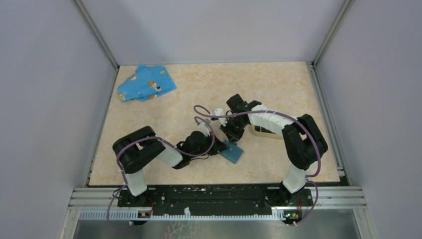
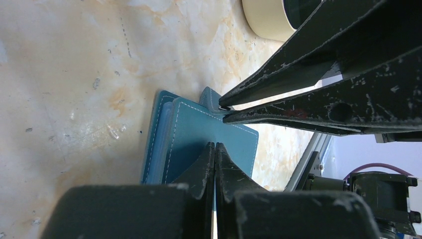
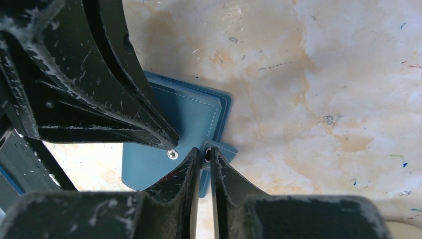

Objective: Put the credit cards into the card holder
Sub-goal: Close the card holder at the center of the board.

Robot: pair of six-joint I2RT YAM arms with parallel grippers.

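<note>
– Left claw (image 2: 215, 149), what's it doing?
– Clenched tight with nothing between its fingers, tips down on the blue case (image 2: 199, 130), which lies flat on the desk (image 1: 209, 84) toward the near edge.
– And the right claw (image 3: 201, 155)?
– Pinching the case's little snap tab (image 3: 220, 148).
– Where's the cream box (image 1: 262, 132)?
– Partly behind the right arm (image 1: 298, 139), toward the right edge, apart from the case. A blue cloth (image 1: 147, 83) sits in the far left corner.
</note>
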